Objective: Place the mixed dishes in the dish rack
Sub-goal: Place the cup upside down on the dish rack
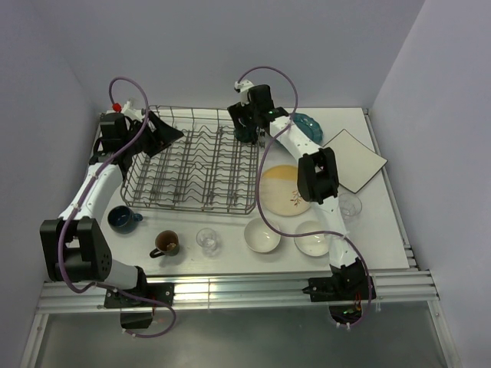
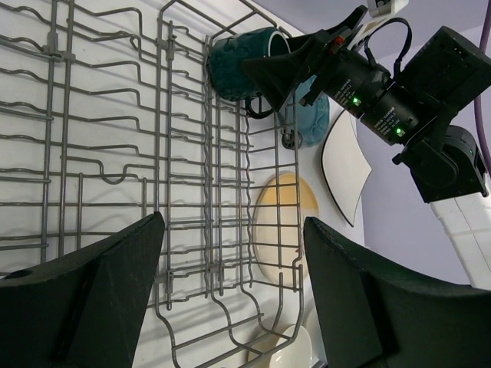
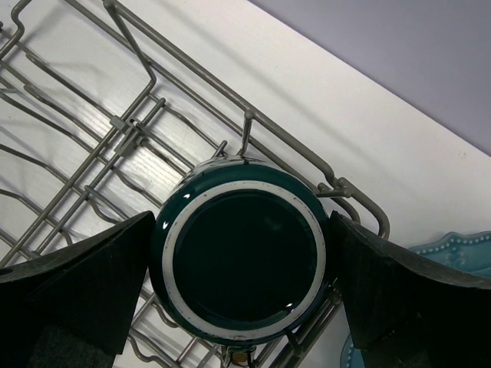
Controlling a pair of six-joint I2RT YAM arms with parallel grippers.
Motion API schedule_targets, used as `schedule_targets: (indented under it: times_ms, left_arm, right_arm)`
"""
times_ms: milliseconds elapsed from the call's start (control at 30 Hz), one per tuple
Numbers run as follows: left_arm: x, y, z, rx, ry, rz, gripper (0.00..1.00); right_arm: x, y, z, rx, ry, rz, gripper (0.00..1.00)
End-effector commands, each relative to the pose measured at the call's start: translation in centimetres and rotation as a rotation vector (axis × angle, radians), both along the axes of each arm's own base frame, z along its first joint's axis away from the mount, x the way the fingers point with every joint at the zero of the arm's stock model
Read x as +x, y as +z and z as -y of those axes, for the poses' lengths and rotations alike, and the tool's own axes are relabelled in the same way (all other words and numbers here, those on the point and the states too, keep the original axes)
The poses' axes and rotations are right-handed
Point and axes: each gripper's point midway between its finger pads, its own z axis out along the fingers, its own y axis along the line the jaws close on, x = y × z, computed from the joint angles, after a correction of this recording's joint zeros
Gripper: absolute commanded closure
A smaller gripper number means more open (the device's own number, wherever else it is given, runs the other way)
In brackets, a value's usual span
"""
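A robot lab test cell: plain lilac walls point(image 1: 192, 46) enclose a white table point(image 1: 376, 226), with aluminium rails point(image 1: 245, 291) along the frame's bottom edge

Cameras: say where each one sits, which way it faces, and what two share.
Top external: above and behind the arms, looking down on the dish rack; both arms show.
Left wrist: at the rack's far-left corner, looking across it; left gripper frames the bottom.
Right wrist: angled down at the teal mug in the rack's corner; right gripper flanks it.
Shared: both wrist views show that mug.
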Motion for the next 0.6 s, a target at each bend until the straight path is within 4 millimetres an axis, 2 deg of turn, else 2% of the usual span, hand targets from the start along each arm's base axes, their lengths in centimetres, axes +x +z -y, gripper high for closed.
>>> schedule_targets:
  times_ms: [0, 367, 567]
  left_arm:
    - [0.6, 1.6, 0.5, -0.012, -0.026, 0.062, 0.20]
    - [0.7, 1.4, 0.3, -0.003, -0.020, 0.060, 0.20]
    - [0.7, 1.3, 0.3, 0.003, -0.020, 0.059, 0.19]
  right_arm:
    - [2.2, 7.2, 0.5, 0.060, -0.014, 0.177, 0.00]
    - [1.1, 10.8, -1.0, 0.125, 0.084, 0.237, 0.00]
    - [1.3, 10.7, -0.9, 0.107, 0.084, 0.245, 0.00]
